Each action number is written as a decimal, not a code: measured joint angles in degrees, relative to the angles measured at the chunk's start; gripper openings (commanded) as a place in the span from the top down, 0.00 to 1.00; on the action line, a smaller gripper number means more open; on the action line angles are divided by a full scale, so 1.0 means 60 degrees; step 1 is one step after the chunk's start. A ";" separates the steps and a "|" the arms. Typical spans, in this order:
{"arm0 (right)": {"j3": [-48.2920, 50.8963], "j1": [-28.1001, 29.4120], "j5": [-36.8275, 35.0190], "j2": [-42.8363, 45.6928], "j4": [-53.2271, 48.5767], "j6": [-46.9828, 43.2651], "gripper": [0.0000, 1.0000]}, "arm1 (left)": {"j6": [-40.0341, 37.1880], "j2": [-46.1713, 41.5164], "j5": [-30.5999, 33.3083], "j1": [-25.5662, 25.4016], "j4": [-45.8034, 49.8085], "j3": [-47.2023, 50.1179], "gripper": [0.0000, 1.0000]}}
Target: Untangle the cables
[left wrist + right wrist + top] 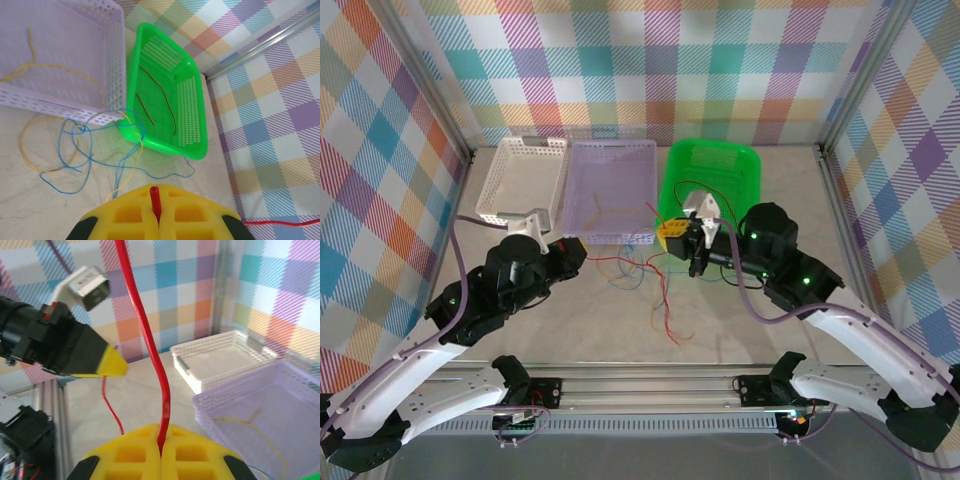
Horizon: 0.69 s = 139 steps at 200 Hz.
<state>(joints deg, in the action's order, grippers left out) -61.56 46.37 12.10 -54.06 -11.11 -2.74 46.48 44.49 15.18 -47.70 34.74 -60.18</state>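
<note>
My left gripper point(159, 192) is shut on the end of a red cable point(155, 200), which sticks up between its yellow fingers. The same red cable point(142, 320) runs up from my right gripper point(161, 442), which is shut on it too. In the top view the left gripper point(570, 246) and the right gripper point(673, 236) hover near the baskets' front edges. The red cable point(660, 300) hangs in the air between them. Tangled blue cables point(82, 150) and an orange-yellow cable point(27, 152) lie on the table.
A green basket point(745, 160) holds two thin dark wires point(167, 102). The purple basket point(620, 238) holds a yellow wire point(75, 71). A white basket point(510, 150) stands at the back left. Checked walls enclose the table.
</note>
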 measured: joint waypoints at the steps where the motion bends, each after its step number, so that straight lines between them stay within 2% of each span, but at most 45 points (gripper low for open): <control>1: 0.0000 0.0000 -0.0055 0.0018 -0.0025 -0.0015 1.00 | -0.0011 -0.0004 0.0011 0.0000 0.0007 -0.0004 1.00; 52: -0.0423 -0.0240 -0.2696 0.0328 -0.0750 -0.0459 1.00 | -0.1005 -0.0488 0.0947 0.0029 0.1016 -0.0488 1.00; 83: -0.1217 -0.0521 -0.3763 0.0335 -0.1060 -0.0459 1.00 | -0.1654 -0.0903 0.1308 0.0025 0.1158 -0.0743 1.00; 139: -0.2233 -0.2473 -0.6040 0.0466 -0.2127 0.0346 1.00 | -0.2499 -0.2240 0.3013 0.0047 0.2871 -0.0834 1.00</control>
<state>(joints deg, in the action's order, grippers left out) -74.96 31.53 -24.14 -51.27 -23.88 -0.67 31.48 31.05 33.26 -47.42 51.96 -65.19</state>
